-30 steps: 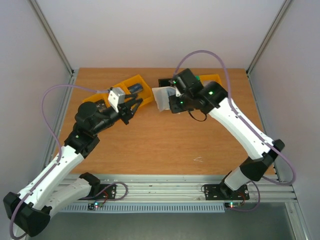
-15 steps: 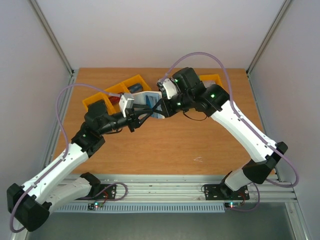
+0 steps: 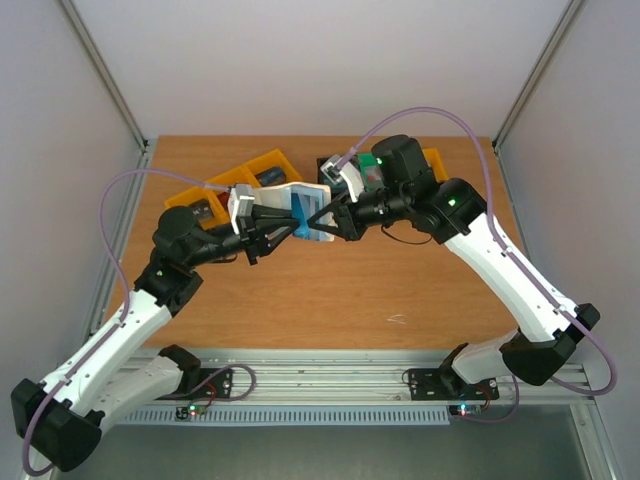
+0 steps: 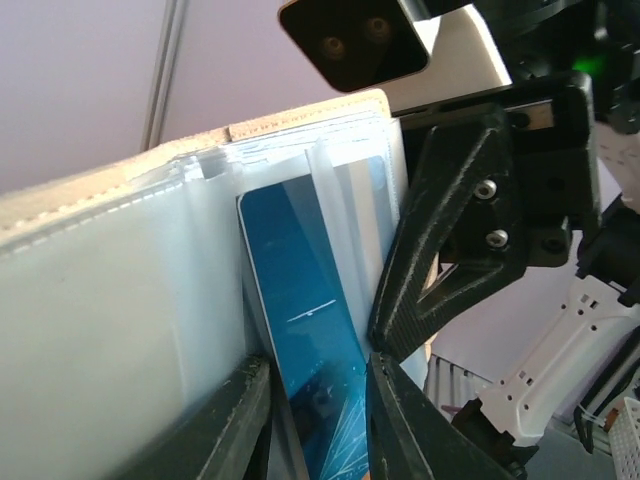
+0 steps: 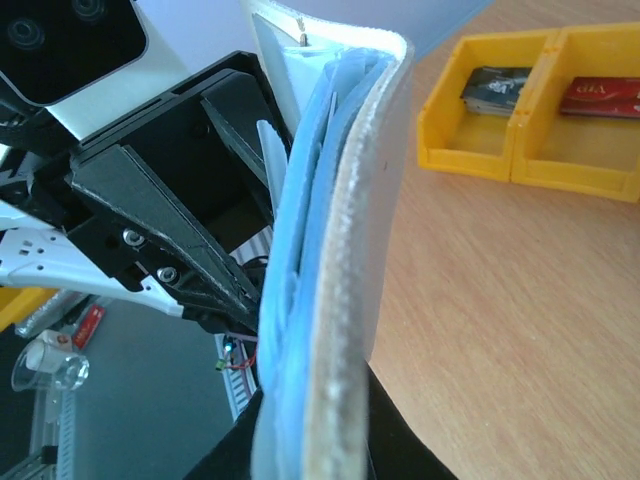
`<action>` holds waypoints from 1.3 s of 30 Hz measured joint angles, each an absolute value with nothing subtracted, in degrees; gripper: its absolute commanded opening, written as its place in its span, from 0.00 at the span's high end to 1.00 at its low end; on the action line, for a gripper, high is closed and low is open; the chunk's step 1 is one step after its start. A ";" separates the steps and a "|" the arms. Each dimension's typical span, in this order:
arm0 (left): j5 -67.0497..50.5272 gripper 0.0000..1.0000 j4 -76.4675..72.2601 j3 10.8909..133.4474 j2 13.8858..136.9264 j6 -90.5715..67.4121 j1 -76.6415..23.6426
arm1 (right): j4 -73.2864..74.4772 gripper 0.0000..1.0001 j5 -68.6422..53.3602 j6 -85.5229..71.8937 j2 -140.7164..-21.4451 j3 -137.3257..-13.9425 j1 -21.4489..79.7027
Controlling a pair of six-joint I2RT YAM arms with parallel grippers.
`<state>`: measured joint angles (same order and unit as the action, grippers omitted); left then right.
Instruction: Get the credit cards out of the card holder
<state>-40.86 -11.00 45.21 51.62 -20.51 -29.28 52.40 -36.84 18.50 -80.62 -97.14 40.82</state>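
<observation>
Since half a second ago the left gripper (image 3: 296, 226) has reached the card holder (image 3: 300, 200), which the right gripper (image 3: 322, 218) pinches aloft at 12 o'clock. The left jaws bracket a blue credit card (image 4: 310, 320); whether they grip it cannot be told. Yellow bins (image 5: 470, 160) at 10 o'clock hold a dark card (image 5: 497, 85) and a red card (image 5: 600, 95).

Plain pale grey wall panels (image 3: 300, 60) on three sides (evenly lit); orange-brown wooden tabletop (image 3: 330, 290); ribbed aluminium rail (image 3: 330, 375) along near edge.

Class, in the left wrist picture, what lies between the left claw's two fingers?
A blue card, tucked in the card holder's clear sleeve, lies between the left claw's fingers; the left wrist view shows it.
</observation>
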 measured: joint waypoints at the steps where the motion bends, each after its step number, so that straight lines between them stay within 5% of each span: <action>1: -41.74 0.74 -11.79 45.21 51.62 -20.58 -29.19 | 51.88 0.99 -37.26 18.48 -80.42 -96.99 40.82; 18: -44.40 0.79 -16.93 45.21 51.92 -20.97 -26.98 | 43.68 0.99 -38.96 12.67 -79.68 -94.28 40.34; 25: -43.35 0.63 -17.19 45.21 52.12 -20.86 -26.55 | 41.63 0.99 -37.98 11.62 -80.84 -94.35 39.97; 39: -44.73 0.78 -12.01 51.18 52.84 -19.09 -24.84 | 40.99 0.99 -45.74 14.50 -83.61 -99.00 36.64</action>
